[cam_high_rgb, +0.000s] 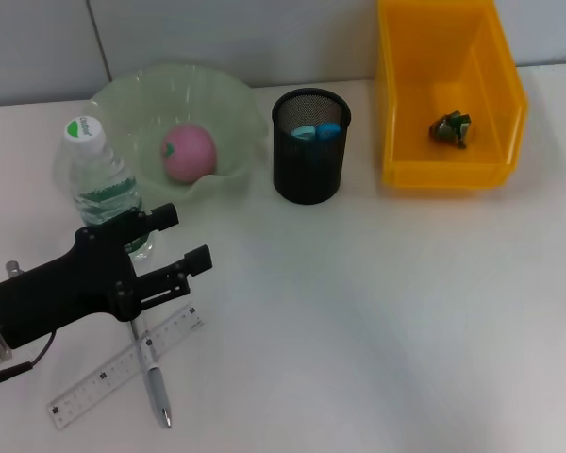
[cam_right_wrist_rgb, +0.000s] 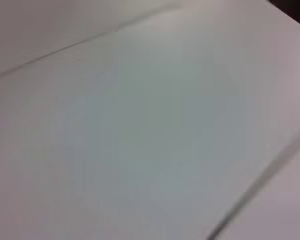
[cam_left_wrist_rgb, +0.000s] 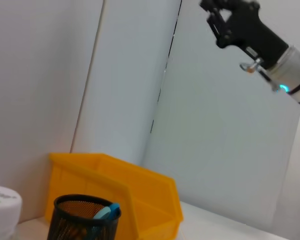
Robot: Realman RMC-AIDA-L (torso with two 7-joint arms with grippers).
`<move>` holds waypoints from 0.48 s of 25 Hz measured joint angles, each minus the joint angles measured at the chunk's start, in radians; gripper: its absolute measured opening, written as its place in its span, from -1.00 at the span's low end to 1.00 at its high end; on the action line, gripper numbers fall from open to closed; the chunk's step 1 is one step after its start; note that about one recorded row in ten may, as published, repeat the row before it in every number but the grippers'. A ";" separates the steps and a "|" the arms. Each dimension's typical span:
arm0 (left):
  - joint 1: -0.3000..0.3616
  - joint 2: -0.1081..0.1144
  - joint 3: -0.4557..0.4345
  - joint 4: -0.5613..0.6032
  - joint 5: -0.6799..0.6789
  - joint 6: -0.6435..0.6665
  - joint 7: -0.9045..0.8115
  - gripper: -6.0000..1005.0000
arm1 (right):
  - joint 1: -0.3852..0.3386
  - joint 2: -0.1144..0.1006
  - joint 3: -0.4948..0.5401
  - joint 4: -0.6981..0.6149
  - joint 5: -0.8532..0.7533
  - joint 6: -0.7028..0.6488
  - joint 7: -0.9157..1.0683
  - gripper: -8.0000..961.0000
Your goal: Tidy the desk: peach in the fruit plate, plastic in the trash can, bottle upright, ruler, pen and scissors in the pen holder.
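A pink peach (cam_high_rgb: 189, 151) lies in the green fruit plate (cam_high_rgb: 228, 97). The clear bottle (cam_high_rgb: 99, 179) stands upright beside the plate, and its white cap (cam_left_wrist_rgb: 0, 205) shows in the left wrist view. Blue scissors (cam_high_rgb: 316, 132) handles stick out of the black mesh pen holder (cam_high_rgb: 307, 179). Crumpled plastic (cam_high_rgb: 450, 128) sits in the yellow trash can (cam_high_rgb: 396, 113). A clear ruler (cam_high_rgb: 104, 379) and a silver pen (cam_high_rgb: 154, 373) lie crossed at the front left. My left gripper (cam_high_rgb: 181, 241) hovers open well above the table, near the height of the bottle's top. My right gripper (cam_left_wrist_rgb: 230, 20) is raised high.
The pen holder (cam_left_wrist_rgb: 82, 220) and the yellow trash can (cam_left_wrist_rgb: 130, 190) stand side by side against the back wall. The right wrist view shows only a pale blank surface. White tabletop spreads across the middle and right.
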 joint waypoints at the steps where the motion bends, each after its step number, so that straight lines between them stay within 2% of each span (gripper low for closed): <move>1: -0.003 0.000 0.002 -0.004 -0.003 0.011 -0.001 0.55 | -0.022 -0.002 0.027 0.006 0.001 -0.029 0.263 -0.73; 2: -0.003 0.000 0.002 -0.004 -0.003 0.011 -0.001 0.55 | -0.022 -0.002 0.027 0.006 0.001 -0.029 0.263 -0.73; 5: -0.007 0.001 0.004 -0.008 -0.004 0.026 -0.001 0.55 | -0.044 -0.005 0.067 0.055 -0.051 -0.095 0.663 -0.73; 6: -0.009 0.001 0.005 -0.008 -0.004 0.035 -0.002 0.55 | -0.045 -0.008 0.094 0.102 -0.118 -0.157 0.910 -0.73; 7: -0.009 0.001 0.005 -0.008 -0.004 0.035 -0.002 0.55 | -0.045 -0.008 0.094 0.102 -0.118 -0.157 0.910 -0.73; 8: -0.011 0.001 0.005 -0.008 -0.004 0.038 -0.003 0.55 | -0.042 -0.011 0.107 0.127 -0.156 -0.191 1.015 -0.72; 10: -0.016 0.001 0.005 -0.008 -0.004 0.042 -0.007 0.55 | -0.025 -0.024 0.137 0.192 -0.249 -0.268 1.233 -0.71; 11: -0.022 0.001 0.006 -0.009 -0.004 0.045 -0.014 0.55 | 0.002 -0.040 0.158 0.256 -0.347 -0.351 1.412 -0.71; 12: -0.022 0.001 0.006 -0.009 -0.004 0.045 -0.014 0.55 | 0.002 -0.040 0.158 0.256 -0.347 -0.351 1.412 -0.70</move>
